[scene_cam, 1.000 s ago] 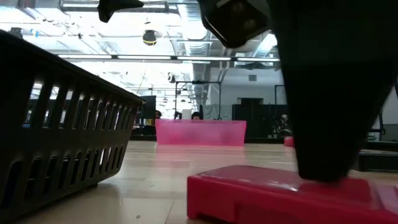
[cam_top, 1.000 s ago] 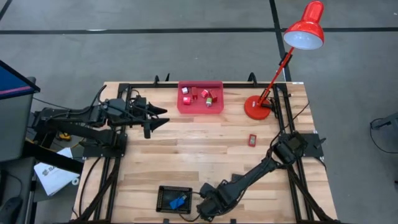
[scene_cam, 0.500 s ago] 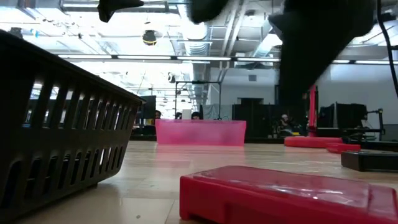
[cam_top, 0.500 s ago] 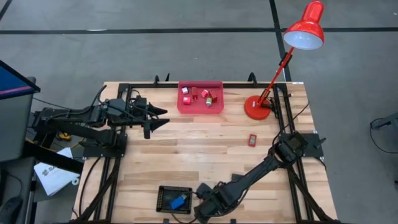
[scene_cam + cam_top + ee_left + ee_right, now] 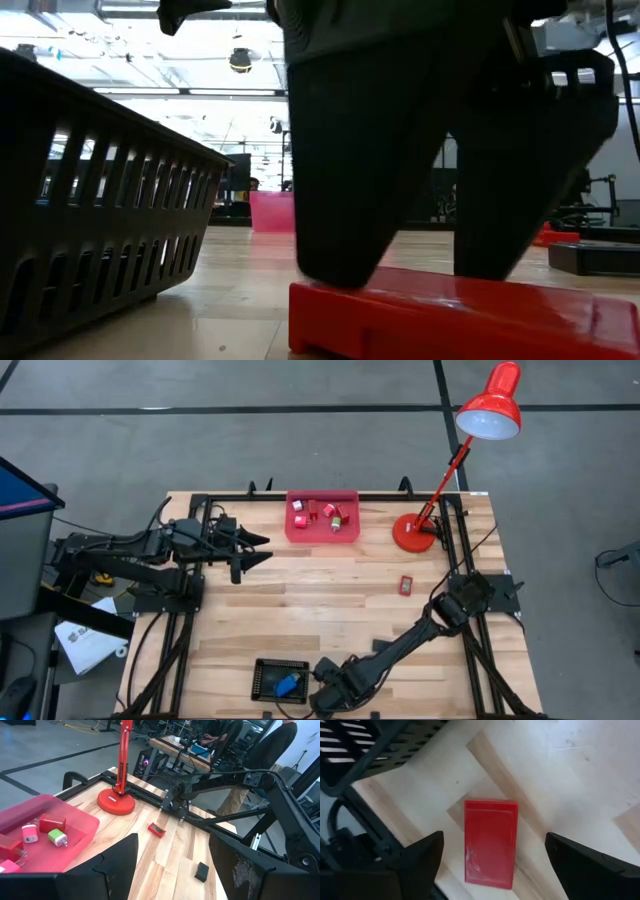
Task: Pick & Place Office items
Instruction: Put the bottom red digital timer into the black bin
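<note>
A flat red block (image 5: 490, 845) lies on the table near its near edge, beside the black slatted tray (image 5: 268, 678) that holds a blue block (image 5: 287, 683). My right gripper (image 5: 494, 839) hangs over the red block, open, with one finger on either side and wood showing between fingers and block. In the low view the red block (image 5: 450, 315) sits under the right gripper (image 5: 415, 270). My left gripper (image 5: 255, 547) waits open near the red tray (image 5: 346, 532), which holds small red-and-white pieces (image 5: 30, 832). A small red piece (image 5: 406, 584) and a black rectangle (image 5: 201, 871) rest on the wood.
The red desk lamp's base (image 5: 412, 532) stands by the far right corner, its shade out over the floor. The black tray's wall (image 5: 90, 200) rises right beside the right gripper. Bare wood lies across the table's middle (image 5: 320, 595). People and benches show in the room beyond.
My right gripper has moved a little toward the table's left along the near edge. In the low view it rose off the red block, then came down again with a finger on each side of it. The block shifted slightly.
</note>
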Tool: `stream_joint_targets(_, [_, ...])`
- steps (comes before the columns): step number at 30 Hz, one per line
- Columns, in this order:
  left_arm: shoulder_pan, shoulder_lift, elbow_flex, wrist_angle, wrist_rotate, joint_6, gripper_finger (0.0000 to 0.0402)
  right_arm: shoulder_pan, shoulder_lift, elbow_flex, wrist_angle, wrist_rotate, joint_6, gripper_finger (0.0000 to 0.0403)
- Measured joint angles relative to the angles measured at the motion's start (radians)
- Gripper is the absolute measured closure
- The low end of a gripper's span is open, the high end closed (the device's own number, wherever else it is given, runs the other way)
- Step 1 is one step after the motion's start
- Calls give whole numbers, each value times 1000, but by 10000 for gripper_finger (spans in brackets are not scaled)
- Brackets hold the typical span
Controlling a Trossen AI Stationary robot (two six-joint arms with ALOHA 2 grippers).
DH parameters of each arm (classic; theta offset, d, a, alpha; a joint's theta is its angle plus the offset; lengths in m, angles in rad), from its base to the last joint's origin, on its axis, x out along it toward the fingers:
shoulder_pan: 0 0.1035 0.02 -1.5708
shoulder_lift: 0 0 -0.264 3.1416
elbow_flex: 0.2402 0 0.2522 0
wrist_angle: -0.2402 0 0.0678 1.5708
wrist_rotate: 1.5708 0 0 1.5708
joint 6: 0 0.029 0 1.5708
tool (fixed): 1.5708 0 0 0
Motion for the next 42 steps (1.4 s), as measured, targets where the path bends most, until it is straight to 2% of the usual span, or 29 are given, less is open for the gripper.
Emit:
stream_joint_targets(15, [0, 0, 0, 0, 0, 0, 161, 7, 34, 6, -29, 6, 27, 68])
stream_joint_targets(27, [0, 0, 0, 0, 0, 0, 161, -2, 36, 3, -73, 5, 28, 157])
stream_joint_targets(37, [0, 0, 0, 0, 6, 0, 161, -17, 36, 1, -103, 2, 3, 248])
stream_joint_targets(42, [0, 0, 0, 0, 13, -1, 161, -24, 19, -2, -102, 14, -7, 259])
